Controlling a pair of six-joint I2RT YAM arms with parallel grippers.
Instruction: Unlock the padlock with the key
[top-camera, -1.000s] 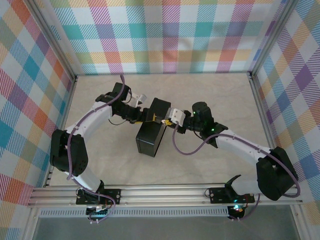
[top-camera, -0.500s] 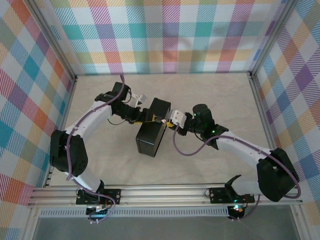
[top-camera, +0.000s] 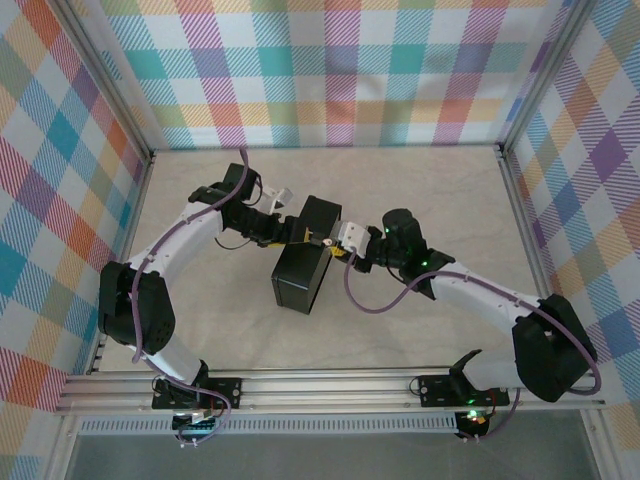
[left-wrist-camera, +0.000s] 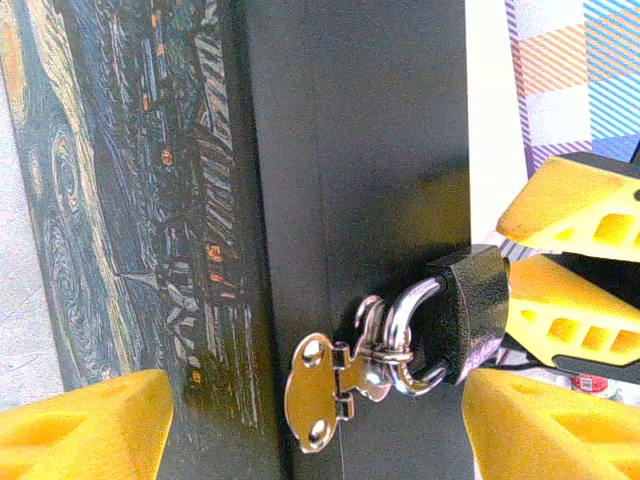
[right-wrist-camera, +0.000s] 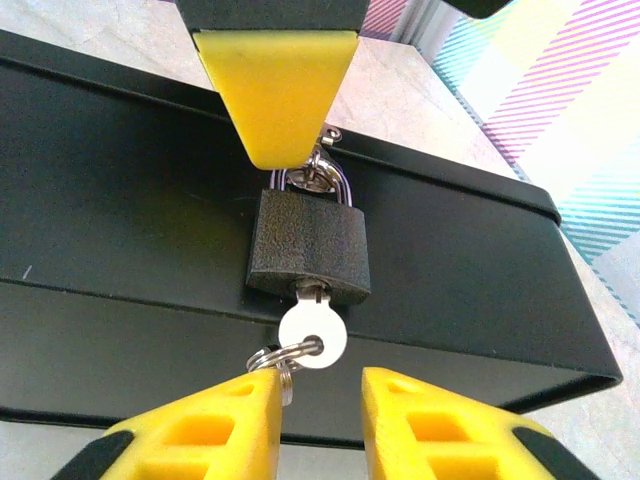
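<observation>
Pastel plaid walls (top-camera: 330, 70), pale, perhaps marbled tabletop (top-camera: 440, 190)

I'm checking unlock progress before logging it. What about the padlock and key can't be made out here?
Key blade: right wrist, buried in the padlock; turned or not, unclear.
Shackle top: right wrist, behind a finger of the left tool.
Key: left wrist, behind fingers of the right tool.
Both: top external, too small.

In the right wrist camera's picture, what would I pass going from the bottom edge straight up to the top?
right gripper → round key head with its ring → dark padlock → silver shackle → left gripper's yellow finger
</observation>
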